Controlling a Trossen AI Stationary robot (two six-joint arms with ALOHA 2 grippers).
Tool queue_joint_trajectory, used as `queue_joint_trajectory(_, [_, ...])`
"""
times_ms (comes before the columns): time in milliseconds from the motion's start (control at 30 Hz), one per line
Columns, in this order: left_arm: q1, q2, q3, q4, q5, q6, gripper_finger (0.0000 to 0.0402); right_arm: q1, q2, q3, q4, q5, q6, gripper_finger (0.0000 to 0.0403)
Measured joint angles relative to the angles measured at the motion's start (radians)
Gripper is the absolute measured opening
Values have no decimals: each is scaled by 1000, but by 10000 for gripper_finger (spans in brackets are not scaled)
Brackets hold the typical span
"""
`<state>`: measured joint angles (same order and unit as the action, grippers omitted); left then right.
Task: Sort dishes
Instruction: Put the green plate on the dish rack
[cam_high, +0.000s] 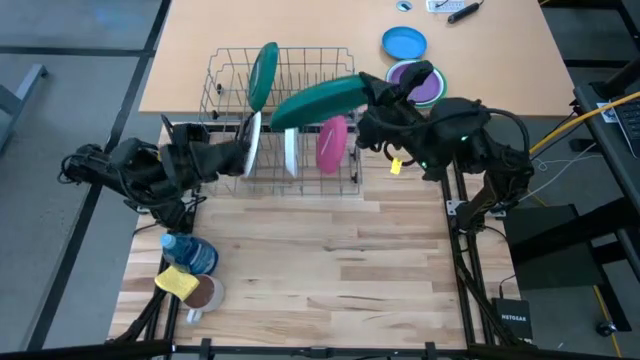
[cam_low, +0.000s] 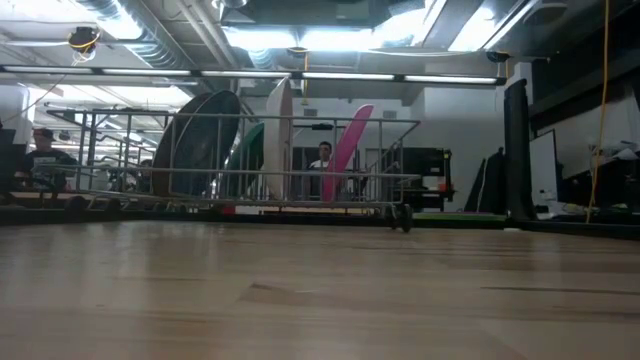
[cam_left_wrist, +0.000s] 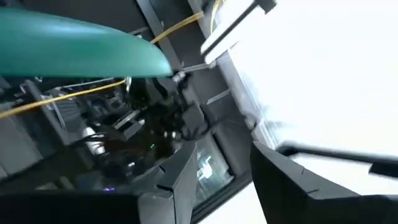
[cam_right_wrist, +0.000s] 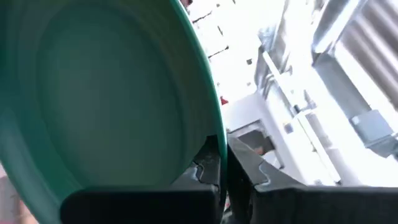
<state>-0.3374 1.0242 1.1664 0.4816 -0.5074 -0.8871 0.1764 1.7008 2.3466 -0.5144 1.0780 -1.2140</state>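
Over the wire dish rack (cam_high: 230, 80) at the far half of the table (cam_high: 330, 270), your right end effector (cam_high: 372, 92) is clamped shut on the rim of a large green plate (cam_high: 318, 100), which hangs tilted above the rack's slots. The right wrist view confirms the grip: both fingers pinch the plate's edge. Your left end effector (cam_high: 243, 158) sits at the rack's near-left side, beside a white plate (cam_high: 253, 135) standing on edge; its jaws stand partly apart and you cannot tell from these views that they hold anything.

Already racked upright are a green dish (cam_high: 263, 72), a second white plate (cam_high: 290, 150) and a pink plate (cam_high: 332, 143). A blue dish (cam_high: 404, 43) and a purple dish (cam_high: 424, 84) lie on the table beyond the rack.

You appear to be mid-handover. Next you would need to turn the green plate upright, line its edge with a free slot between the racked plates, and lower it without knocking the neighbours before releasing.
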Motion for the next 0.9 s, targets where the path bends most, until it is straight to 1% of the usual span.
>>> queue_joint_trajectory(100, [0, 20, 0, 40, -54, -100, 139, 0, 0, -1, 111, -35, -128, 8])
queue_joint_trajectory(267, [2, 64, 0, 40, -170, -276, 139, 0, 2, -1, 237, -105, -312, 7])
queue_joint_trajectory(333, [15, 82, 0, 43, -206, -332, 139, 0, 3, -1, 254, -131, -354, 7])
queue_joint_trajectory(400, [32, 101, 0, 65, -214, -362, 139, 0, 4, -1, 255, -155, -362, 7])
queue_joint_trajectory(633, [93, 160, 0, 197, -215, -386, 139, 0, 4, -1, 256, -161, -366, 7])
queue_joint_trajectory(900, [126, 182, 0, 301, -215, -307, 139, 0, 5, -1, 257, -163, -369, 9])
